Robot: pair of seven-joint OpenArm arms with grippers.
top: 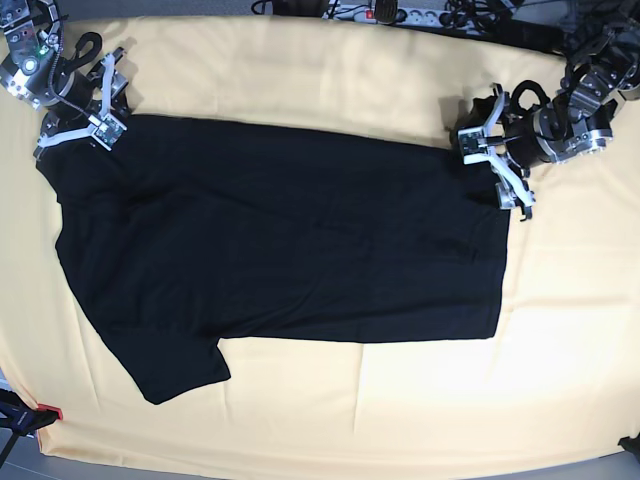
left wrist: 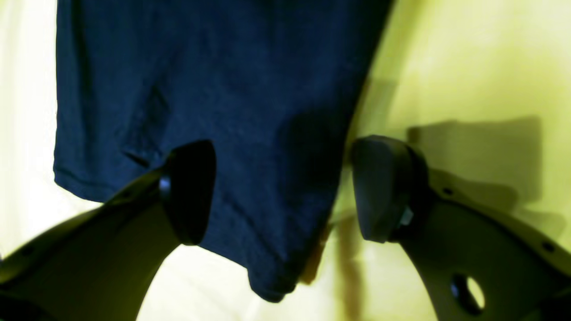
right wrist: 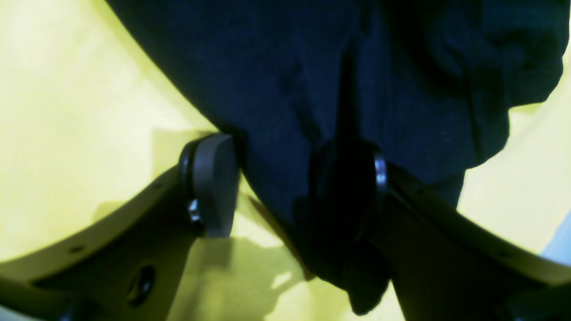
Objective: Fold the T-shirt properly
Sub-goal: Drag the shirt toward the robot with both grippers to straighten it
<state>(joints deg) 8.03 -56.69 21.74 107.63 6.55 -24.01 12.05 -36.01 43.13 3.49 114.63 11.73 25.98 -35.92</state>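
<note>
While T-shirt (left wrist: 214, 111) corner lies between spread fingers (left wrist: 189, 191) of left gripper (left wrist: 281, 191), nothing held; close low to catch hem.
Right wrist view: right gripper (right wrist: 285, 187) agape astride cloth edge, possibly touching, no grip.
Base view: shirt flat, plain side up, on yellow-covered bench (top: 330, 420); cables along far edge (top: 420, 15).

Bare yellow tabletop (top: 330, 90) (around T-shirt (top: 280, 250))
</note>
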